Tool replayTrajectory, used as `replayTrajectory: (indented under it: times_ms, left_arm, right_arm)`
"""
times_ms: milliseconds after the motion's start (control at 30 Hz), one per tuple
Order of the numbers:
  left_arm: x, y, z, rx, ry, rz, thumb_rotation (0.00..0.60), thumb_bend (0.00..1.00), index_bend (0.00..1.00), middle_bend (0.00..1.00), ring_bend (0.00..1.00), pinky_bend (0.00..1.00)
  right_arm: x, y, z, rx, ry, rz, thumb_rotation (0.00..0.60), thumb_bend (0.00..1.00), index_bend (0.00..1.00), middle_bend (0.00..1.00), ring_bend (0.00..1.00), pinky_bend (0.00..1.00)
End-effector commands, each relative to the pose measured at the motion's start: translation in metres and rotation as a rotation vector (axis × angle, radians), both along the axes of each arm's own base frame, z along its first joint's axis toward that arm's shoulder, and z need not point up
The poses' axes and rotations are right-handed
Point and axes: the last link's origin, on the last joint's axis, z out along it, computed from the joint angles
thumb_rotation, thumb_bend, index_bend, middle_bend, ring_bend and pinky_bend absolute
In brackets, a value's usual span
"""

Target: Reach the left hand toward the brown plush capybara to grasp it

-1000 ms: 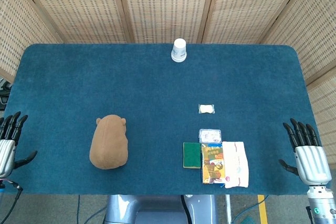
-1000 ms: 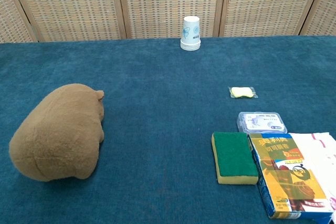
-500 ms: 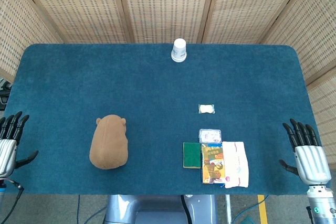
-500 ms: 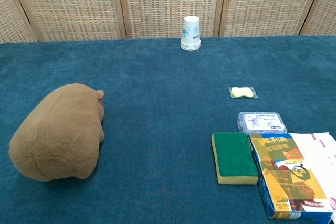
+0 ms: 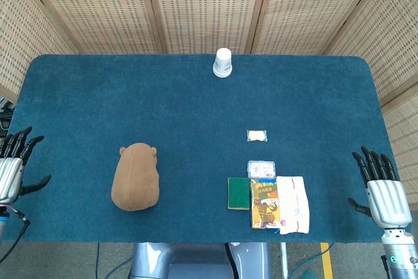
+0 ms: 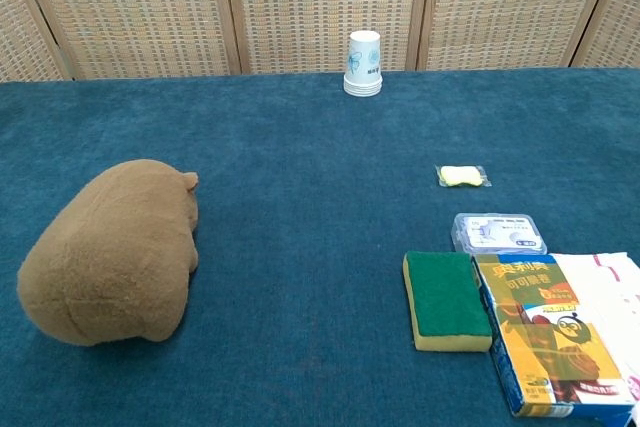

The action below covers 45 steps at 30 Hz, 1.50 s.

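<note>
The left hand (image 5: 13, 168) hovers at the table's (image 5: 196, 109) edge, fingers spread and empty; the right hand (image 5: 382, 194) likewise. The capybara (image 5: 135, 177) lies well apart from the left fingertips, toward the table's middle. Best to bring the spread fingers over its rounded back, then close around the flanks.

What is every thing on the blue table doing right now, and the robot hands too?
Left robot hand: open, holding nothing, at the table's left edge, apart from the capybara.
Right robot hand: open, holding nothing, at the right edge.
Plush capybara: lying on the table, untouched.
Paper cups: stacked, upside down.
Green sponge: lying flat beside the box.
Colourful box: lying flat.
White cloth: lying flat beside the box.
Small packet: sealed, lying alone.
</note>
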Motion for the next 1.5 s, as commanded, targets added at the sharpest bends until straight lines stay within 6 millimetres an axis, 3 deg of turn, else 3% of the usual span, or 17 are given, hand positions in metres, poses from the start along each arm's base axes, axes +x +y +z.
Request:
replayTrajectory:
  times_ms: [33, 167, 333, 700, 1100, 1500]
  left_arm:
    - [0.006, 0.026, 0.013, -0.048, -0.072, 0.036, 0.6, 0.28, 0.28, 0.0, 0.0, 0.0]
    - [0.007, 0.051, 0.019, -0.109, -0.134, 0.103, 0.6, 0.28, 0.38, 0.0, 0.0, 0.0]
    - [0.006, 0.087, 0.019, -0.164, -0.147, 0.169, 0.6, 0.3, 0.42, 0.0, 0.0, 0.0]
    - [0.021, 0.135, -0.021, -0.328, -0.301, 0.315, 0.6, 0.34, 0.43, 0.0, 0.0, 0.0]
    - [0.036, 0.154, -0.046, -0.406, -0.31, 0.387, 0.6, 0.34, 0.46, 0.0, 0.0, 0.0]
    - [0.055, 0.155, -0.079, -0.473, -0.285, 0.397, 0.6, 0.34, 0.47, 0.0, 0.0, 0.0]
  right_arm:
    - [-0.001, -0.001, -0.001, 0.001, 0.003, -0.005, 0.6, 0.18, 0.07, 0.0, 0.0, 0.0]
    - [-0.002, -0.001, -0.002, 0.005, 0.007, -0.008, 0.6, 0.18, 0.08, 0.0, 0.0, 0.0]
    - [-0.003, -0.002, -0.005, 0.013, 0.01, -0.012, 0.6, 0.18, 0.08, 0.0, 0.0, 0.0]
    - [-0.006, -0.004, -0.007, 0.02, 0.007, -0.021, 0.6, 0.18, 0.08, 0.0, 0.0, 0.0]
    - [-0.008, -0.006, -0.008, 0.025, -0.001, -0.025, 0.6, 0.18, 0.08, 0.0, 0.0, 0.0]
    - [-0.009, -0.007, -0.003, 0.009, -0.024, -0.025, 0.6, 0.18, 0.08, 0.0, 0.0, 0.0]
